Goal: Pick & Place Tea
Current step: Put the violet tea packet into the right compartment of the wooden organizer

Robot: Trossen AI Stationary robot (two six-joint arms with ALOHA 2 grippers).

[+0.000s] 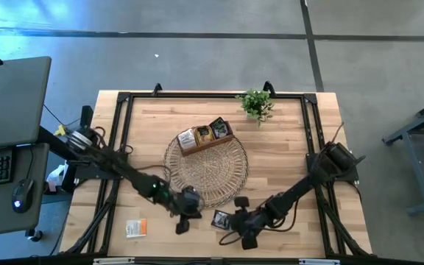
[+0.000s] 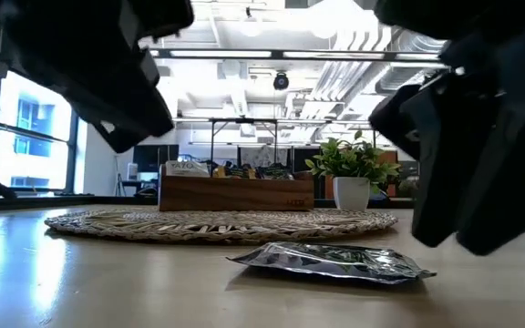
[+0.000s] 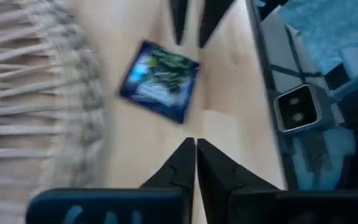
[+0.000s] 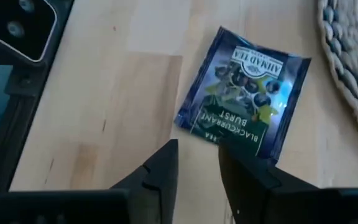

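Both grippers sit low over the front of the table in the high view: the left gripper point(image 1: 185, 213) by the front rim of the round woven mat point(image 1: 206, 168), the right gripper point(image 1: 243, 221) just beside a dark tea packet point(image 1: 221, 218) lying flat on the bare wood between them. A white-and-orange packet point(image 1: 136, 228) lies well apart toward the front left corner. On the mat's far side stands the wooden tray point(image 1: 205, 137) with packets in it, and a small potted plant point(image 1: 256, 104) stands near the back edge.

From the low view the dark packet point(image 2: 331, 261) lies flat in front of the mat point(image 2: 219, 223), with nothing gripping it.

Through the left wrist view the left gripper's fingers point(image 3: 180, 163) are pressed together on nothing, the packet point(image 3: 160, 81) ahead of them.

Through the right wrist view the right gripper's fingers point(image 4: 164, 165) stand narrowly parted, empty, their tips just short of the packet point(image 4: 243, 95).
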